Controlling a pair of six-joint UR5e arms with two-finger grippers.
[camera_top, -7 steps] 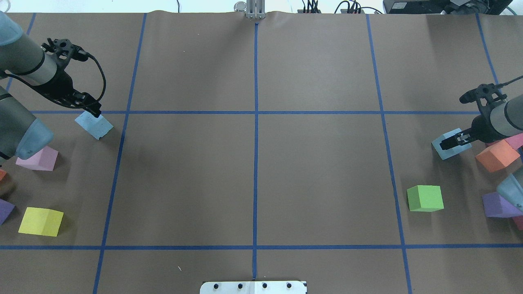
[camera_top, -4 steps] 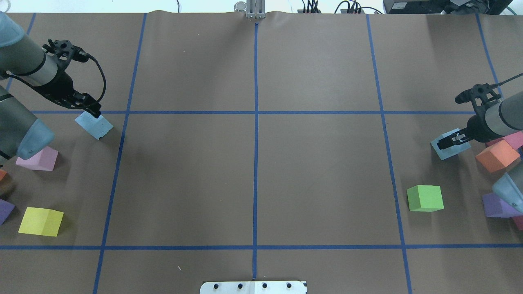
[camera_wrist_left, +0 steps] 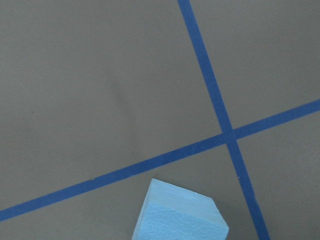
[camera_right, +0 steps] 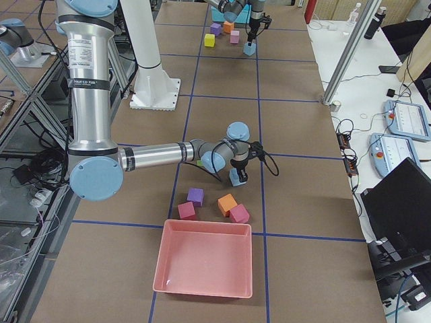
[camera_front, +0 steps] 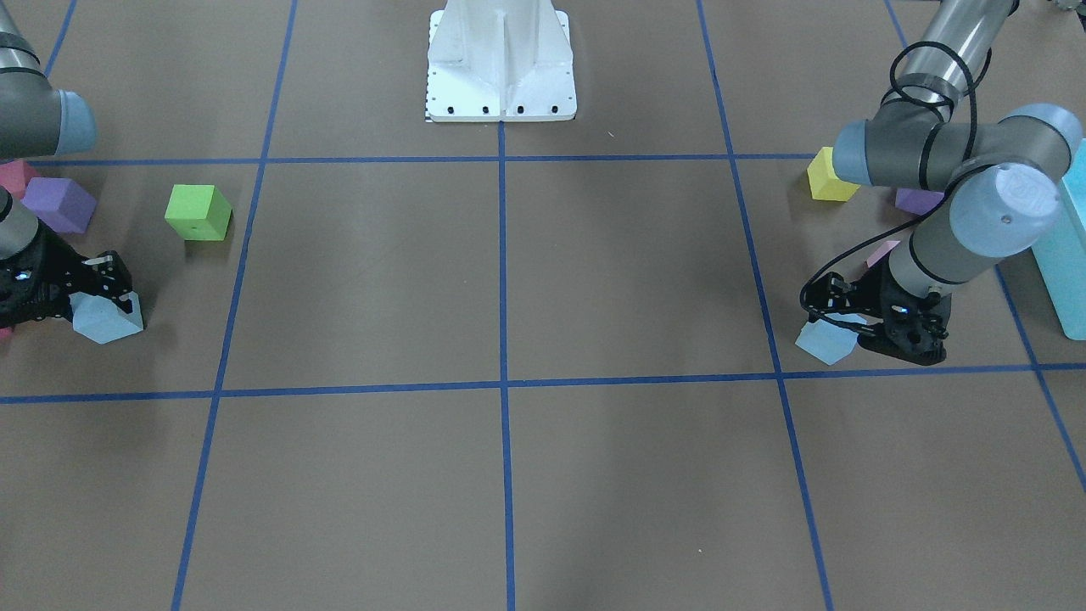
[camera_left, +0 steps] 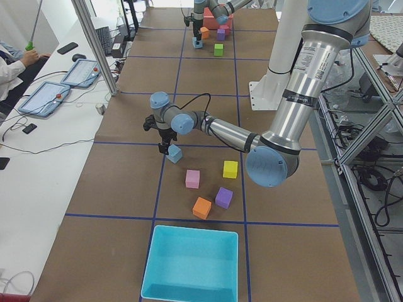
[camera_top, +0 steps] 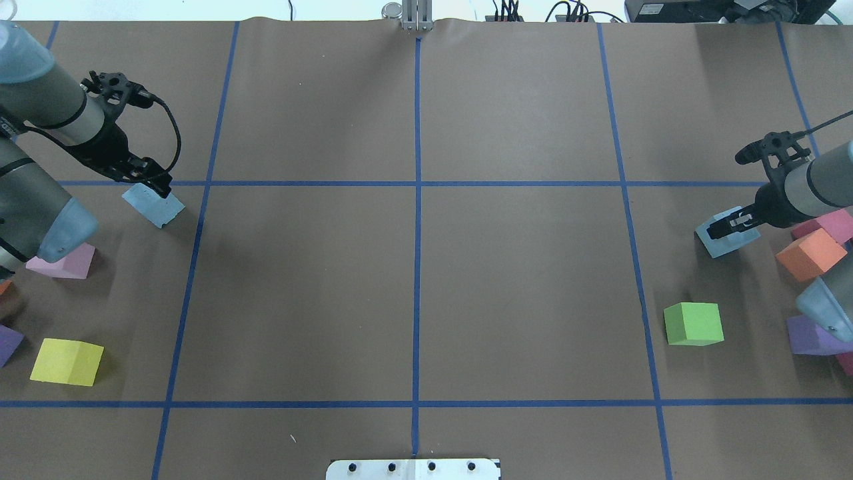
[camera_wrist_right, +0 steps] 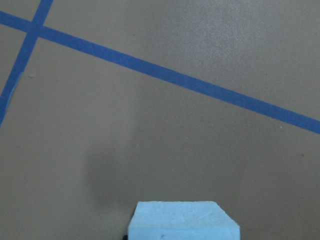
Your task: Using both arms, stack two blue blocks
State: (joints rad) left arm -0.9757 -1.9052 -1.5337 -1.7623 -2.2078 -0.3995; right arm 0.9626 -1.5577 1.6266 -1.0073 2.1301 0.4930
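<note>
**Two blue cubes, one at each end of my table**

From overhead, my left gripper (camera_top: pixel 158 187) is coming down above the left blue block (camera_top: pixel 153 208), which lies just on my side of a blue tape line (camera_top: pixel 300 183). The fingers merge into one dark shape there, but that jaw is spread. My right gripper (camera_top: pixel 723 229) lies across the top of the right blue block (camera_top: pixel 720 245), clenched on it. The two blocks are well apart, near opposite ends of the table.

My wrist cameras show only tape and each block's top at the bottom edge, the left one turned askew to a tape crossing. The bins show whole only from the sides: a turquoise bin (camera_left: pixel 192 264) at my left end, a pink bin (camera_right: pixel 205 262) at my right.

Those side views also give my pose. Each upper arm stands nearly upright and each forearm runs low and almost level out to its block. From the front, my left arm (camera_front: pixel 950 246) folds steeply down, with a black cable looping beside it.

A printed sticker (camera_left: pixel 308 60) runs along my left upper arm, too small to read.
</note>
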